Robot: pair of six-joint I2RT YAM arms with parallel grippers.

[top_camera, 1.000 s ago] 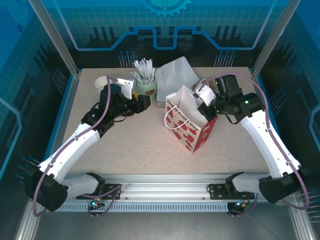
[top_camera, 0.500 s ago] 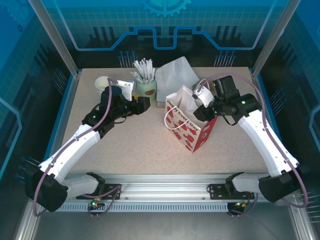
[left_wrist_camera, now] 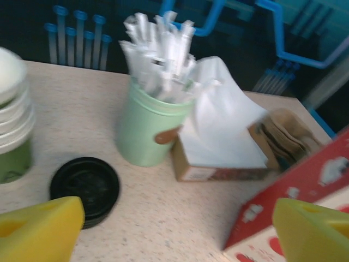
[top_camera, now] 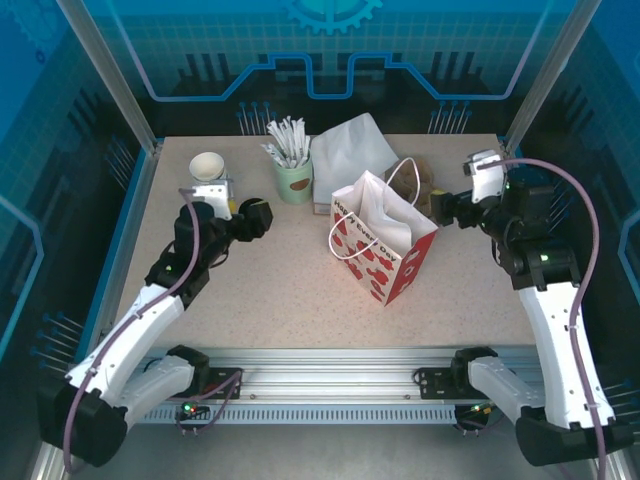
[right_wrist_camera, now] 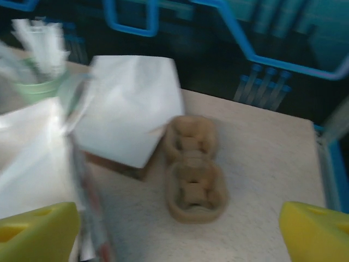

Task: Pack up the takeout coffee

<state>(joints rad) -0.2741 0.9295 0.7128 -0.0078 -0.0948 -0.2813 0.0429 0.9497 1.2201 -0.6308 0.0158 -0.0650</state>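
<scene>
The takeout coffee is hidden from all views. A red-and-white paper bag (top_camera: 385, 245) with heart prints stands open-topped mid-table; its corner shows in the left wrist view (left_wrist_camera: 305, 196) and its white side in the right wrist view (right_wrist_camera: 32, 147). My left gripper (top_camera: 255, 218) hovers left of the bag, open and empty (left_wrist_camera: 174, 234), above bare table. My right gripper (top_camera: 450, 208) is right of the bag, open and empty (right_wrist_camera: 177, 234). A black lid stack (left_wrist_camera: 84, 188) lies on the table beside a stack of lidless cups (left_wrist_camera: 13, 131).
A pale green cup of white wrapped sticks (top_camera: 293, 175) and a napkin box (top_camera: 345, 160) stand behind the bag. A brown pulp cup carrier (right_wrist_camera: 193, 174) lies at the back right. The cup stack (top_camera: 207, 165) sits at the back left.
My right gripper has pulled out of the bag's mouth to the right and opened. My left gripper has drawn back from the stick cup toward the left and opened wider.
</scene>
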